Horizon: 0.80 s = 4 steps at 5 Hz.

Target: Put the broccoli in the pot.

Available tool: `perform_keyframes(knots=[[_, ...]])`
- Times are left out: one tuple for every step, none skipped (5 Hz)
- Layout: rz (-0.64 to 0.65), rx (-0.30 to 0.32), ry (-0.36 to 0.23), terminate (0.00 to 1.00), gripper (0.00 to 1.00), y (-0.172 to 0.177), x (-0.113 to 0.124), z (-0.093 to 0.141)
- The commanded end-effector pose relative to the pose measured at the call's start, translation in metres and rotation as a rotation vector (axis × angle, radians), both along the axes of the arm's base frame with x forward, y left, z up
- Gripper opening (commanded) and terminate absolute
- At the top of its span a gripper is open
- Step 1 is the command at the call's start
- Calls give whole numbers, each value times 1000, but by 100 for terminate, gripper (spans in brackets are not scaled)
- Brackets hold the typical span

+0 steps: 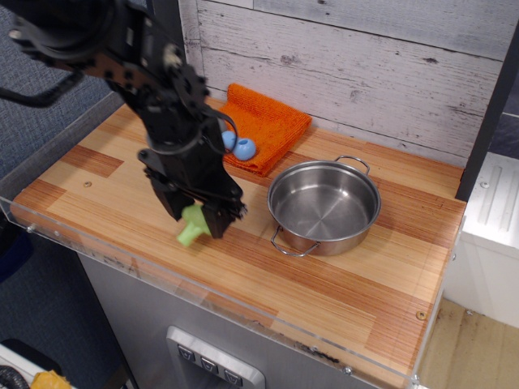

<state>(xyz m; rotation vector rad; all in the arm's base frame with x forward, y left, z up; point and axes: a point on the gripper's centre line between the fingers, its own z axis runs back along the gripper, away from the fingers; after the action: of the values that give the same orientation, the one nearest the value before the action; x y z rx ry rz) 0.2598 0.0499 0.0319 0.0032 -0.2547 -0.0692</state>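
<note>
Along the front and left edges of the wooden counter (340,284) runs a clear plastic lip, and a whitewashed plank wall (365,65) closes off the back. Bare wood lies open between the arm and the pot (324,207), across the front right of the counter, and at the near left corner. No brand, label or writing can be read anywhere. From the upper left the black arm (162,105) reaches down at a slant, its gripper (195,217) pointing at the counter near the front edge. Its two dark fingers (217,219) stand on either side of the broccoli (191,227), clamped against its green head, while the stalk sticks out toward the front left; whether the toy touches the wood I cannot tell. Empty and upright, the pot sits well to the right of the gripper. Behind the arm an orange cloth (272,130) lies against the wall with a blue dumbbell toy (238,146) on it.
</note>
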Motion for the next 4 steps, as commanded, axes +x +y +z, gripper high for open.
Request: perform_keyframes(knots=[[51,8,-107,0,0,18,2,45],[51,-5,-138,0,0,7,8,57],[15,-5,-168,0,0,-12,19,69],[-31,-11,-193,0,0,-33,32,77]])
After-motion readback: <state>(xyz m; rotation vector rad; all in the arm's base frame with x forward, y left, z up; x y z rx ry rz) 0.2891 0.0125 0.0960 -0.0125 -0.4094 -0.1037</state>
